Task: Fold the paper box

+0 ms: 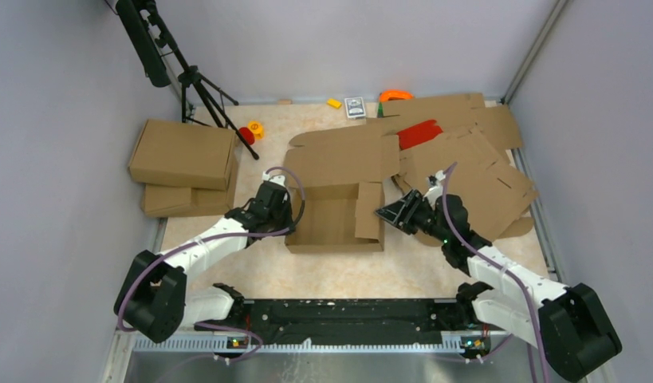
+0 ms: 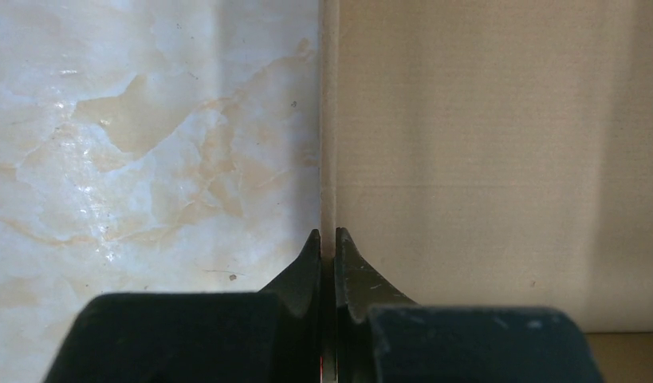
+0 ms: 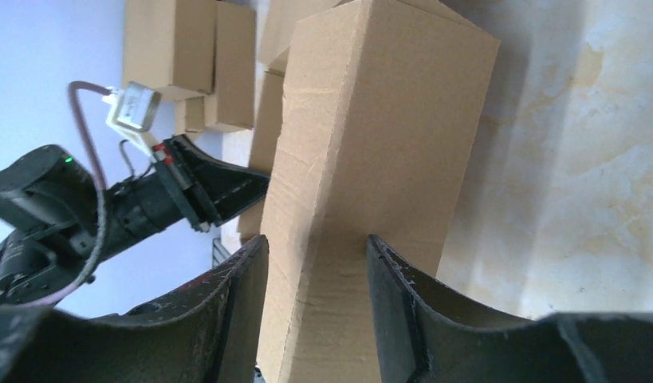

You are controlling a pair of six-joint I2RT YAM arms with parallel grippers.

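The paper box [image 1: 332,217] lies in the middle of the table as a shallow brown tray, its lid flap [image 1: 343,155] open toward the back. My left gripper [image 1: 280,209] is at the box's left wall. In the left wrist view that gripper [image 2: 328,235] is shut on the wall's thin top edge, with the box's brown inside [image 2: 482,159] to the right. My right gripper [image 1: 388,214] is at the box's right wall. In the right wrist view its fingers [image 3: 315,238] stand apart outside that wall [image 3: 371,120].
Two folded boxes [image 1: 183,153] are stacked at the back left. A heap of flat cardboard sheets [image 1: 470,171] with a red piece [image 1: 419,132] fills the back right. A tripod [image 1: 197,84] and small items [image 1: 355,106] stand along the back edge.
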